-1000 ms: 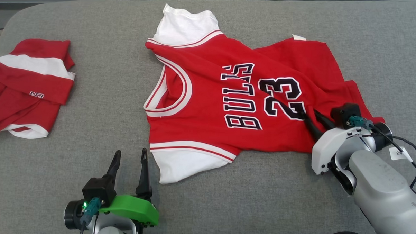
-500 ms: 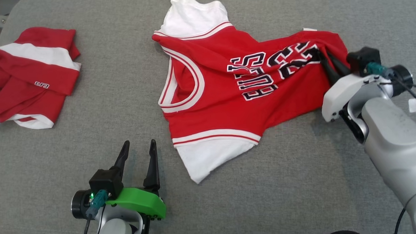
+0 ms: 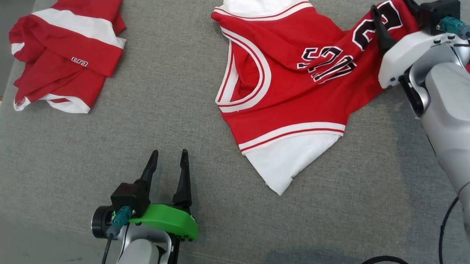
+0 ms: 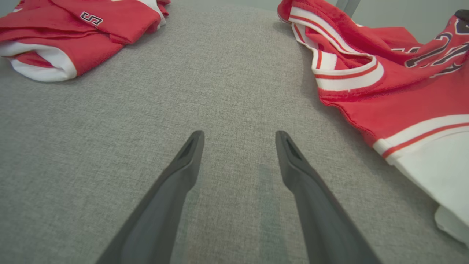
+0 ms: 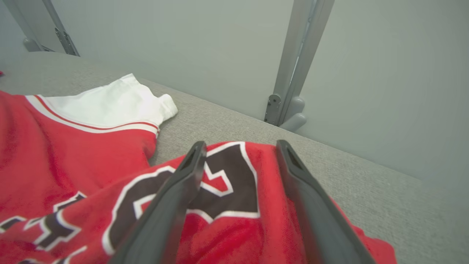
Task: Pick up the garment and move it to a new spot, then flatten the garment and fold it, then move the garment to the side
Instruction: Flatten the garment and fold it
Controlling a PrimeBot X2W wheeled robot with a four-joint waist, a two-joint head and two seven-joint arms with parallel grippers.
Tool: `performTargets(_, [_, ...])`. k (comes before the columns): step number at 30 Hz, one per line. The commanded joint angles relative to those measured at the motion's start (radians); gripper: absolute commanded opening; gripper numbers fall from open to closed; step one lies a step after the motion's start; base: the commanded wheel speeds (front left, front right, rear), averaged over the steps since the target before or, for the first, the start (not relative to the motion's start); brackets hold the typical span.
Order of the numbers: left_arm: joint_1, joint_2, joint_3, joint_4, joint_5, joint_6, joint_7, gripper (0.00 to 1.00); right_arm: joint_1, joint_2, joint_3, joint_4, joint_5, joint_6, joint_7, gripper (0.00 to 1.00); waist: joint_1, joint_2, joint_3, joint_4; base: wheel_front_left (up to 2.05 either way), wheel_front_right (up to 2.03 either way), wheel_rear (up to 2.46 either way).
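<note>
The garment (image 3: 296, 87) lies toward the table's (image 3: 141, 123) far right corner, its bunched end under the spread, empty fingers of the right gripper (image 3: 390, 3), the left gripper (image 3: 169, 152), also spread, well apart.

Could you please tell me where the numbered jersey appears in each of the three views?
Head view: jersey in the upper right, running off the top edge.
Left wrist view: jersey along the right side, top to bottom.
Right wrist view: jersey across the lower left and bottom centre.
Shared landmark: its black number.
</note>
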Motion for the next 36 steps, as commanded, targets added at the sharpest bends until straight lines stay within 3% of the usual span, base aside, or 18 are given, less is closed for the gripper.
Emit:
performTargets(1, [-0.005, 0.003, 0.006, 0.001, 0.003, 0.006, 0.0, 1.0, 0.024, 0.011, -0.026, -0.058, -0.015, -0.002, -0.005, 1.0, -0.0001, -0.0001, -0.002, -0.011, 0.0, 0.0, 0.0])
performTargets(11, [0.032, 0.004, 0.074, 0.025, 0.05, -0.015, 0.0, 1.0, 0.281, 0.041, -0.14, -0.351, -0.009, -0.002, -0.005, 1.0, -0.0001, -0.0001, -0.126, -0.169, 0.0, 0.0, 0.0])
performTargets(16, [0.062, 0.003, 0.106, 0.038, 0.072, -0.032, 0.0, 1.0, 0.442, 0.049, -0.187, -0.441, 0.005, -0.002, -0.005, 1.0, -0.0001, -0.0001, -0.178, -0.237, 0.0, 0.0, 0.0])
performTargets(28, [0.092, 0.003, 0.134, 0.029, 0.095, -0.044, 0.0, 1.0, 0.685, 0.097, -0.278, -0.497, 0.021, -0.002, -0.005, 1.0, -0.0001, -0.0001, -0.181, -0.29, 0.0, 0.0, 0.0])
performTargets(36, [0.053, 0.003, 0.121, 0.008, 0.104, -0.046, 0.0, 1.0, 0.659, 0.099, -0.275, -0.503, -0.012, -0.002, -0.005, 1.0, -0.0001, -0.0001, -0.127, -0.269, 0.0, 0.0, 0.0])
